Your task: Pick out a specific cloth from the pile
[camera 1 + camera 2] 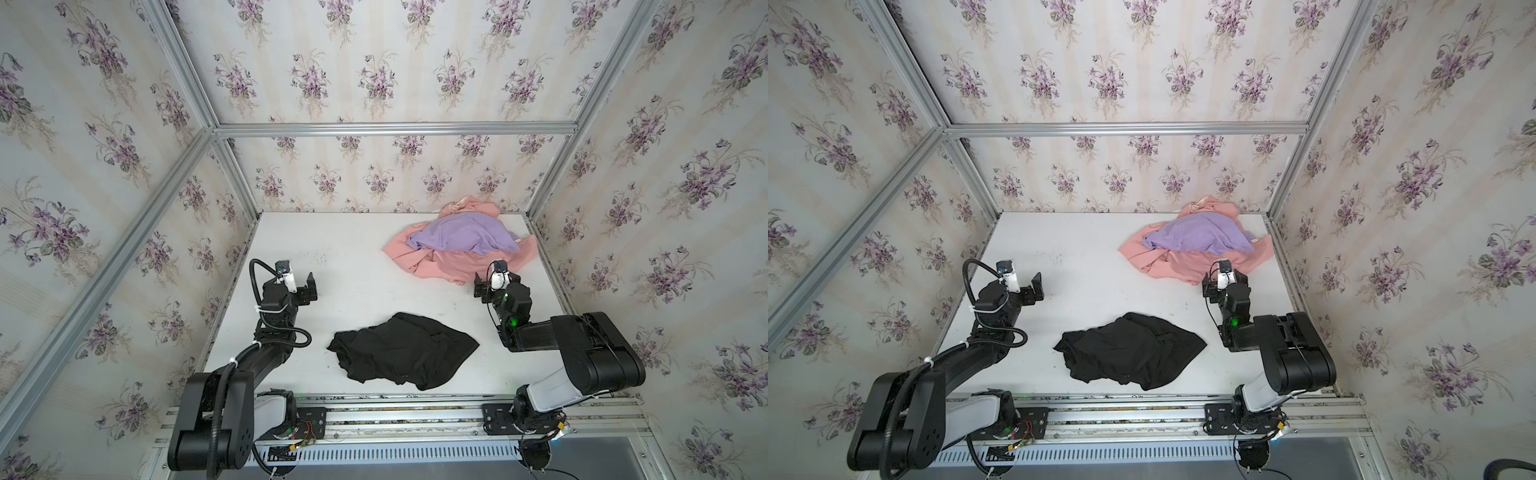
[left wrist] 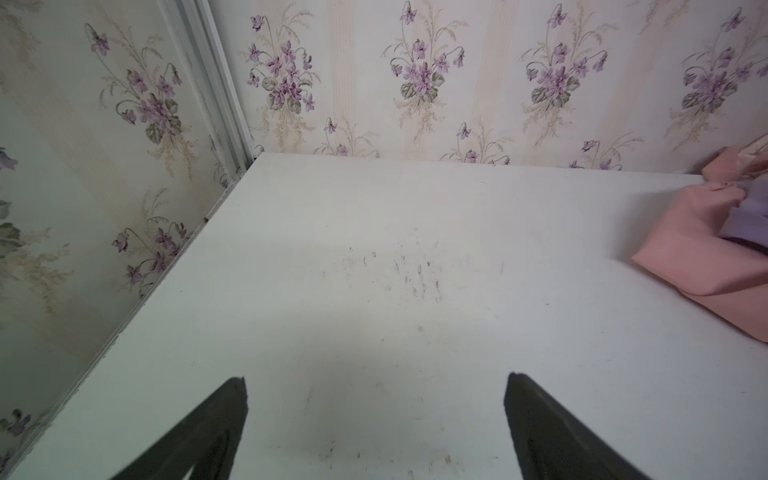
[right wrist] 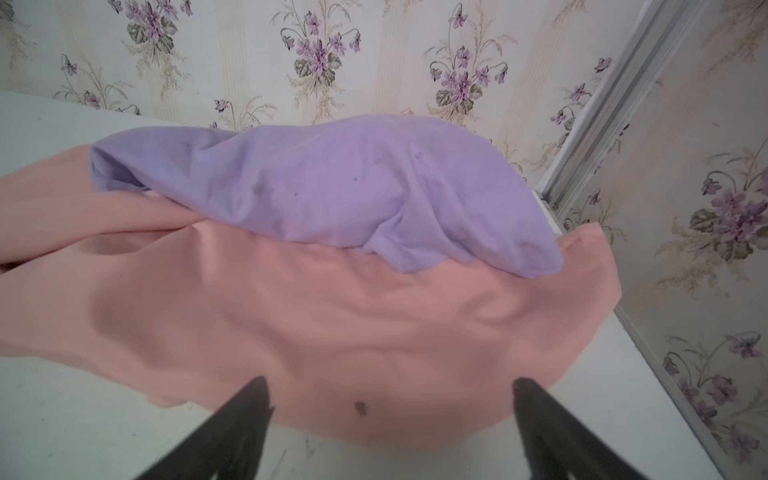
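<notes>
The black cloth [image 1: 403,353] [image 1: 1129,351] lies crumpled by itself on the white table [image 1: 353,257], near the front edge and apart from the pile. At the back right the pile holds a lilac cloth [image 1: 461,235] [image 3: 332,187] draped over a larger salmon pink cloth [image 1: 449,266] [image 3: 332,324]. My right gripper [image 1: 497,286] [image 3: 390,380] is open just in front of the pink cloth's near edge, holding nothing. On the left side, my left gripper [image 1: 309,286] [image 2: 376,378] hovers open over bare table. Only the pink cloth's edge [image 2: 706,249] and a bit of the lilac cloth show in the left wrist view.
Floral-papered walls with aluminium frame posts [image 1: 232,174] close in the table at the back and on both sides. The arms' rail [image 1: 395,415] runs along the front edge. Faint scuff marks [image 2: 415,282] dot the table ahead of the left gripper.
</notes>
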Tool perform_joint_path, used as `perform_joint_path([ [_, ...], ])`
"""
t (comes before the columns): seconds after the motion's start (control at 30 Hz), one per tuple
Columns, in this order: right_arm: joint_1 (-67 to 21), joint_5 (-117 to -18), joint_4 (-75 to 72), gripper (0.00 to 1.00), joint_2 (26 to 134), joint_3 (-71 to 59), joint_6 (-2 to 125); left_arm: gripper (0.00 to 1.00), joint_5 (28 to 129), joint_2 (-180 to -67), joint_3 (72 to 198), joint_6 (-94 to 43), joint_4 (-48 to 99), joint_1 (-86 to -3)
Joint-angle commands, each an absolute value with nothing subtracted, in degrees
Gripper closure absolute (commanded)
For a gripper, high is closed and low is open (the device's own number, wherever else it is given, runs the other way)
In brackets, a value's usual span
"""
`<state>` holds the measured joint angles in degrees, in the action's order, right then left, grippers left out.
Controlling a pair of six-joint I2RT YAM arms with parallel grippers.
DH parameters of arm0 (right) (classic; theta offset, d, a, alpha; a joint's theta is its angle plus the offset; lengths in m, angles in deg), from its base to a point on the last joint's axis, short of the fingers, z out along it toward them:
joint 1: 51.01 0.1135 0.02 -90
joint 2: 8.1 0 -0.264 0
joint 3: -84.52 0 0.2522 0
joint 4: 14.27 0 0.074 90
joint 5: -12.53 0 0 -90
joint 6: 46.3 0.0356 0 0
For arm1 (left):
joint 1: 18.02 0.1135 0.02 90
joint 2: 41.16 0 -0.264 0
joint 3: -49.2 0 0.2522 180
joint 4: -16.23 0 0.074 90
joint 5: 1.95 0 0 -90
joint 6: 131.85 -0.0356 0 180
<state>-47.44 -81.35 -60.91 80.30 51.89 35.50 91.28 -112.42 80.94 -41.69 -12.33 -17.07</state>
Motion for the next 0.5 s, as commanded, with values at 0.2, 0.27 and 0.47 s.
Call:
perform_joint_path([
  [0.2, -47.9, -76.9, -53.9, 0.0, 80.0, 49.8, 38.0, 0.0, 89.5, -117.7, 78.9, -41.8, -25.3, -17.5],
  [0.27, -48.0, -76.0, -53.9, 0.0, 80.8, 49.1, 37.7, 0.0, 89.6, -117.1, 79.8, -41.8, -22.2, -17.7],
  [0.47, -50.7, -71.7, -49.8, 0.0, 81.2, 47.0, 39.9, 0.0, 90.1, -117.4, 79.8, -42.1, -22.6, -18.0],
])
